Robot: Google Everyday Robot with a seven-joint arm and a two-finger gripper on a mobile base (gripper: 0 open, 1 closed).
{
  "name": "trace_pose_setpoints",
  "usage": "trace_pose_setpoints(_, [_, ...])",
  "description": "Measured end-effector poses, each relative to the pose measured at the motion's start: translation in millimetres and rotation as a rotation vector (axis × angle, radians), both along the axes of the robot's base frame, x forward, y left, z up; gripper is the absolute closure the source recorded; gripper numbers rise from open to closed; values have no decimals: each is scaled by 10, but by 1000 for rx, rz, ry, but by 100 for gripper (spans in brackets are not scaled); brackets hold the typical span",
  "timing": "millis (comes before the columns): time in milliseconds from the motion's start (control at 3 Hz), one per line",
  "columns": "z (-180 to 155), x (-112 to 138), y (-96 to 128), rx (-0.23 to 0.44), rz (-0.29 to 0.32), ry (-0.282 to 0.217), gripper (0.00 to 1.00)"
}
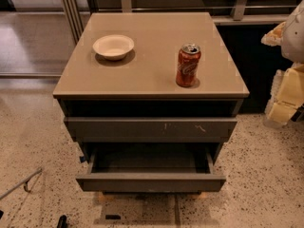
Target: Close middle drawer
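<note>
The middle drawer [151,181] juts out over open floor [266,175]; gripper [286,101] at right edge, state unclear.

- arm [297,28], upper right edge of frame: white rounded shell, tan patch on its left side
- gripper [286,98], right edge, mid-height: pale yellow blocky segments, cream lower part

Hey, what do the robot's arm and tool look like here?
Only the right edge shows it. The arm is a rounded, pale grey-white shell with a tan patch. Below it, the tool, beside the cabinet, is blocky and cream-yellow. No cables or markings are visible.
</note>
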State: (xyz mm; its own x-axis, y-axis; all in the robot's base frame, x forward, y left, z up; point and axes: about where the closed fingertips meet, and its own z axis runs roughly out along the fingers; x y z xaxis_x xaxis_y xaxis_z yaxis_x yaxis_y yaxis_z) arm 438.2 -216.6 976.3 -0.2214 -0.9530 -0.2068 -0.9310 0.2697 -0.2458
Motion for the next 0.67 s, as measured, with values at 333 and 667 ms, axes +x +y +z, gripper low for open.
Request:
trace_pose_setpoints(333, [0, 0, 0, 0, 0, 0, 0])
trace_pose_setpoints(667, [0, 0, 0, 0, 0, 0, 13])
